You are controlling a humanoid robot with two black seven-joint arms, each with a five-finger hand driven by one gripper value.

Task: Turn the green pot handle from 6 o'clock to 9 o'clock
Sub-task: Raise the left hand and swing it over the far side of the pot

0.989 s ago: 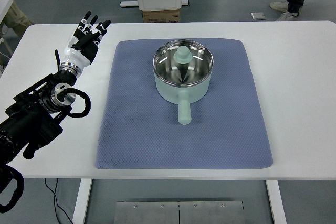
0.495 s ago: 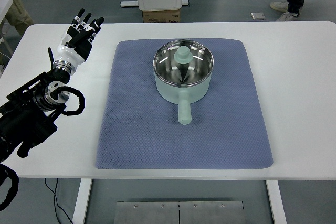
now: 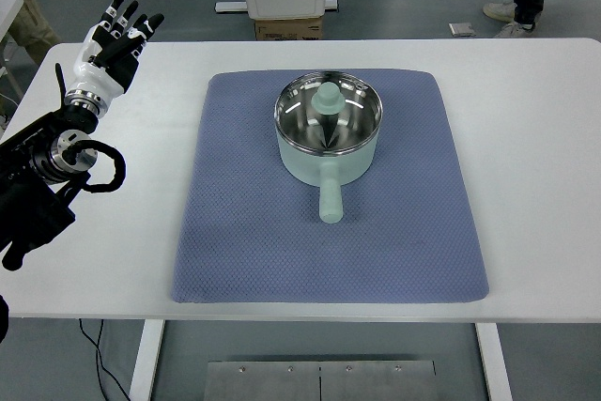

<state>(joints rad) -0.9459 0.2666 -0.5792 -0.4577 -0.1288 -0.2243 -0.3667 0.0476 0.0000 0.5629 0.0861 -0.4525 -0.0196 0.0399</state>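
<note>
A big white table [image 3: 526, 166] is seen from above, and a blue mat [image 3: 244, 232] is spread on the middle of it. The green pot [image 3: 328, 133] is set on the far half of the mat, well off to the right of the fingers. A lid with a green knob [image 3: 327, 97] is seen on top of it. The pot handle [image 3: 330, 199] is pointed straight toward the robot's side, so it is at 6 o'clock and has not been turned yet.

The left hand [image 3: 105, 52] is held up at the far left corner of the table. Its fingers [image 3: 122, 16] are spread out and nothing is held in them. Over the last second the hand has been pulled back, away from the mat and toward the corner. The pot has not been moved at all in that time. So the gap between the fingers and the handle has been made bigger, and it looks like the turn to 9 o'clock is not started

No right hand is seen
</note>
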